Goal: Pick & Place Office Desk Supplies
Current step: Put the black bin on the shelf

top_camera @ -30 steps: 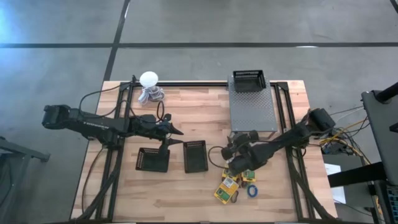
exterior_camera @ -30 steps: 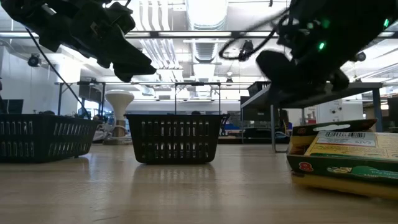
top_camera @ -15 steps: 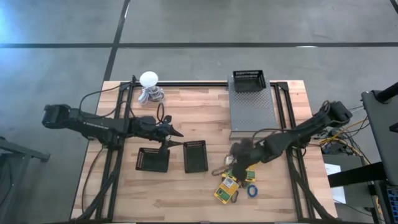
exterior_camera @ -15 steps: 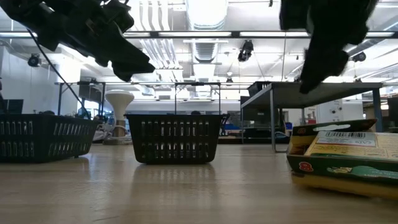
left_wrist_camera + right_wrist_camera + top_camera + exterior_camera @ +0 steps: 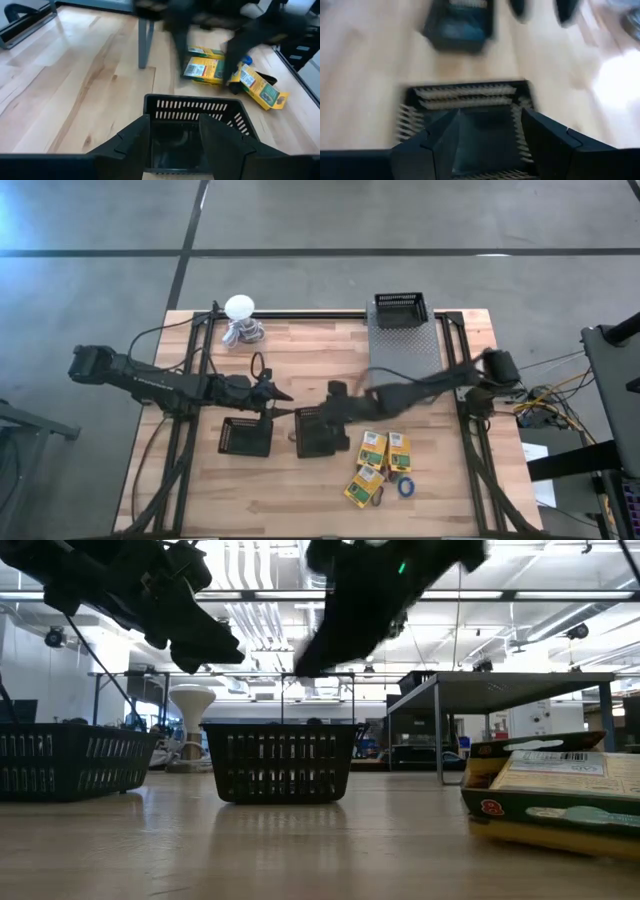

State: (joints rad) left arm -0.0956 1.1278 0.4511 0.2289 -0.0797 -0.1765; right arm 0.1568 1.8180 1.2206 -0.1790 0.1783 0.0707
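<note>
The desk (image 5: pixel 300 500) carries two black baskets side by side and a third on a metal stand. The right pincer (image 5: pixel 335 402), spread and apparently empty, hovers over the right basket (image 5: pixel 314 431); the boxes (image 5: pixel 384 450) lie toward the desk's front-right. Dropping lower, it could knock the basket askew.

Two baskets (image 5: pixel 246 437) side by side; boxes (image 5: pixel 384 450) right.

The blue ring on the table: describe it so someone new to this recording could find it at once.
On the wooden table, look toward the near right part, where yellow-and-green boxes lie in a cluster. The blue ring lies flat just right of the lowest box. It is the only open blue circle; its neighbours are printed cardboard rectangles.
</note>
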